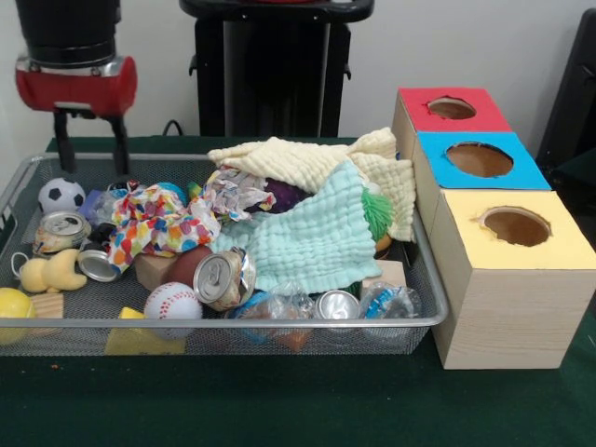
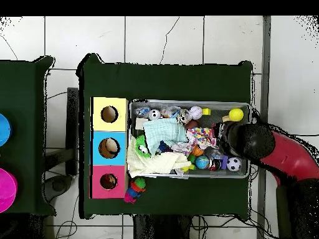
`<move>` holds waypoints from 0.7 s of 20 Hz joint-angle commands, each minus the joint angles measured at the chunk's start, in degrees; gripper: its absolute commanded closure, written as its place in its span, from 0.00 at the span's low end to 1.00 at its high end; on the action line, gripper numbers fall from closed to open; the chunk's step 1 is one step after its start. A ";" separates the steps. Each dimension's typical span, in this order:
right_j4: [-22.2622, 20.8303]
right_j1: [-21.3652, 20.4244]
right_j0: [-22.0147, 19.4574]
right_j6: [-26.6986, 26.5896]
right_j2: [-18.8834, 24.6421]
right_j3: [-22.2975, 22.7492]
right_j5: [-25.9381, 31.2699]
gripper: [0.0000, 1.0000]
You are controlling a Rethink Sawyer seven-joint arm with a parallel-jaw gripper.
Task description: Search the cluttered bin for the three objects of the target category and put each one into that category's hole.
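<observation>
- Clearly, the search step was in hand: the gripper (image 1: 90,140) hung with fingers apart, holding nothing, at the bin's (image 1: 424,279) ten o'clock in the front view.
- Target category was unclear; cans (image 1: 223,277) lay at six o'clock.
- Next move likely called for descending onto one object.

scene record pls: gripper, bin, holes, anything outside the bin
gripper: over the bin's end farthest from the boxes, fingers apart, holding nothing
bin: wire mesh, cluttered; balls, cans, cloths
cloths: mint cloth and cream cloth cover the half nearest the boxes
holes: red box, blue box, yellow box, one hole each
outside bin: colourful toy beside red box
</observation>
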 commanded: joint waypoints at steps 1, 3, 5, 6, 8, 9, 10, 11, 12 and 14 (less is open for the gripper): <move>-5.10 5.94 -3.77 -5.36 3.45 -5.99 -2.90 0.00; -5.85 7.42 -5.05 -5.47 4.28 -6.30 -5.01 0.00; -6.70 8.57 -5.74 -5.09 4.72 -6.73 -6.78 0.00; -7.10 8.97 -5.91 -4.75 4.77 -6.91 -7.46 0.00; -7.58 9.54 -5.78 -3.34 4.38 -7.15 -8.15 0.00; -7.69 10.04 -5.62 -2.35 3.98 -7.24 -8.47 0.00; -7.76 10.43 -5.32 -1.60 3.63 -7.55 -8.44 0.00; -7.79 10.73 -5.05 -0.89 3.28 -7.70 -8.35 0.00; -7.85 11.41 -4.66 0.00 2.94 -8.15 -8.61 0.00; -7.80 12.32 -4.09 1.69 2.24 -8.77 -9.25 0.00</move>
